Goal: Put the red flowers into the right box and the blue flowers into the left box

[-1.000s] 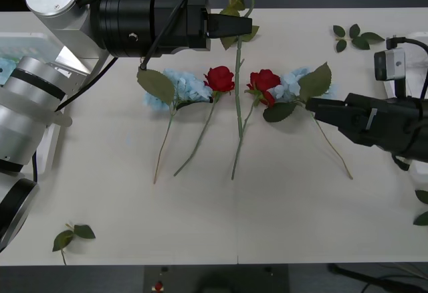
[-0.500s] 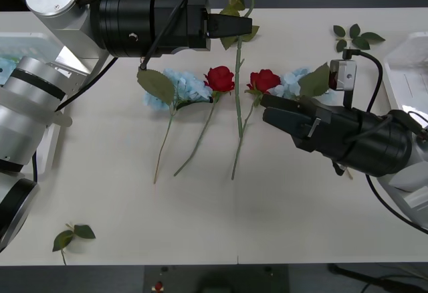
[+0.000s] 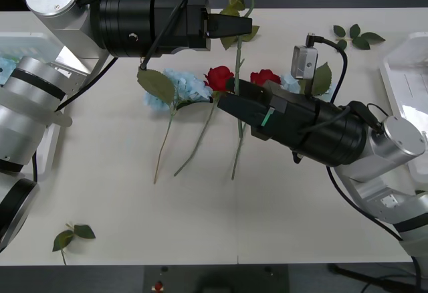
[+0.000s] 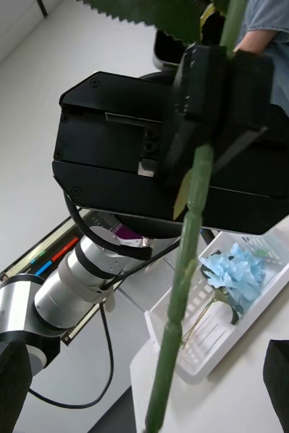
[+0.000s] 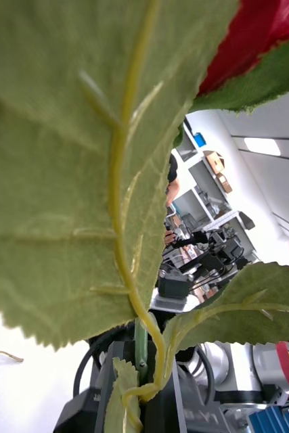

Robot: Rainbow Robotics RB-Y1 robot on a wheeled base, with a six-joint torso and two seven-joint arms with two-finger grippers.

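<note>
Reaching in from the table's right edge within a second, your right gripper [image 3: 231, 100] stood spread either side of the red flower [image 3: 239, 72] stem, which your left gripper [image 3: 237, 25] held clamped roughly level above the table; I judged a handover toward the right box [image 3: 401, 85] imminent.

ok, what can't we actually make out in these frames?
- Held rose's bloom: cut off by the front view's top edge; leaves crowd the left wrist view.
- Right box: cut off by the front view's right edge, contents unseen.
- One table rose: partly behind the right gripper.
- Left box: partly behind the held stem.
</note>
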